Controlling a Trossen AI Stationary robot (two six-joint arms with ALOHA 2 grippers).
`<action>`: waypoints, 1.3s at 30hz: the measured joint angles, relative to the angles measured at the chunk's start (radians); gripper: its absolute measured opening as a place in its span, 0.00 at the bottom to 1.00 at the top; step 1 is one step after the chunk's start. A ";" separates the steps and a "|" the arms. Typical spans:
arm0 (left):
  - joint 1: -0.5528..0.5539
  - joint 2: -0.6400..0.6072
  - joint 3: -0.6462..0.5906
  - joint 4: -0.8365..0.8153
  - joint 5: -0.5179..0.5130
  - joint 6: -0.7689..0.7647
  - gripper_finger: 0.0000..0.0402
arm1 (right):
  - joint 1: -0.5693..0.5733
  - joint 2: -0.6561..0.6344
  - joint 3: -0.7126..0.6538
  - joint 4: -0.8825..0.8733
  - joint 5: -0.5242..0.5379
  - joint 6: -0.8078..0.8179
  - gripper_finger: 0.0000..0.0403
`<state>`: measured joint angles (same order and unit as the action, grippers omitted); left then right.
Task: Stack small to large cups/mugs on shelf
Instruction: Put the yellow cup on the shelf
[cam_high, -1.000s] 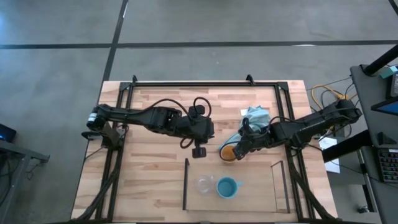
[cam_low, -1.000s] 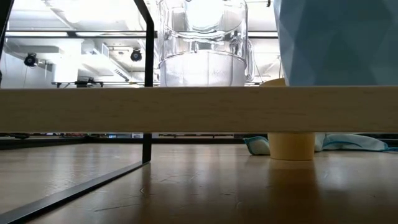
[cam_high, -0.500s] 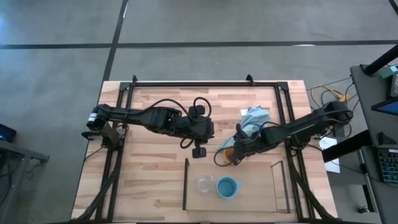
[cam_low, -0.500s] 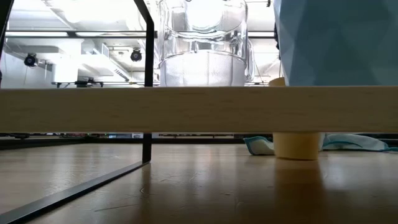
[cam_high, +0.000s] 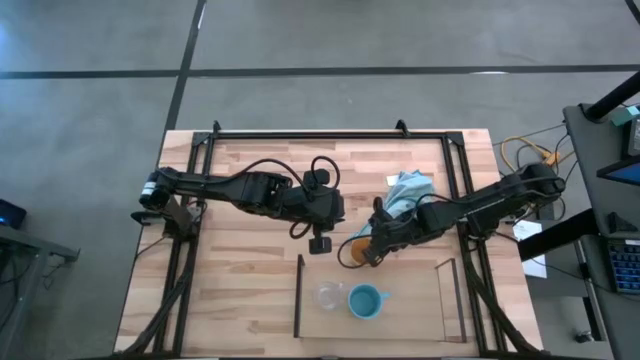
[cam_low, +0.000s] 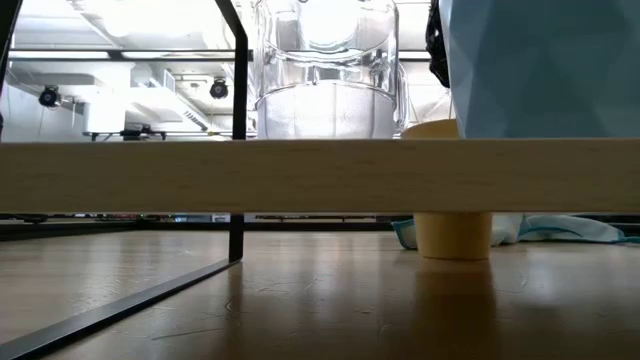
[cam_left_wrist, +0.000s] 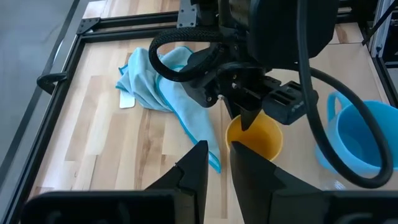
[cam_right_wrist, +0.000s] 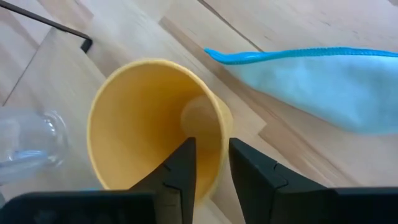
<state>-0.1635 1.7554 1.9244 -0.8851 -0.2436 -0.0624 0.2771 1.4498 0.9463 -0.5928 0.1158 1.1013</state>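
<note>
The yellow-orange cup (cam_high: 352, 252) stands on the table just beyond the shelf, and my right gripper (cam_high: 368, 249) is part open around its rim. The clear cup (cam_high: 328, 296) and the light blue mug (cam_high: 365, 300) stand side by side on the shelf's wooden board (cam_low: 150, 175), between its dark rod ends (cam_high: 298, 295). My left gripper (cam_high: 320, 243) hangs part open and empty just left of the yellow cup, and its wrist view looks at the cup (cam_left_wrist: 255, 138). My right gripper is astride the yellow cup's rim wall (cam_right_wrist: 217, 121), not yet gripping it, on the side toward the table's right. One finger (cam_left_wrist: 249, 118) is inside the cup and one is outside. The fingers slant down from the right. The cup's base (cam_low: 452, 238) is at the tabletop.
A light blue cloth (cam_high: 408, 190) lies crumpled on the table behind the right gripper. The large black frame (cam_high: 330, 135) runs around the tabletop. Bare wood lies at the table's left, and on the shelf board right of the blue mug.
My right gripper has moved toward the table's left and slightly toward its near edge, closer to the shelf. It has slid the yellow cup a little along the tabletop. The cup has stayed roughly upright.
</note>
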 joint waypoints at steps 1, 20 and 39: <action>0.000 0.000 0.000 0.001 0.000 0.000 0.14 | 0.000 0.000 0.000 -0.005 0.000 -0.002 0.22; 0.000 0.000 0.000 0.001 0.001 -0.001 0.14 | 0.000 0.001 -0.002 -0.049 0.001 -0.010 0.04; 0.000 0.000 0.000 0.001 0.001 -0.003 0.14 | 0.093 -0.014 0.403 -0.679 -0.018 -0.024 0.02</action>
<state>-0.1636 1.7554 1.9244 -0.8845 -0.2428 -0.0658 0.3701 1.4357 1.3490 -1.2716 0.0975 1.0770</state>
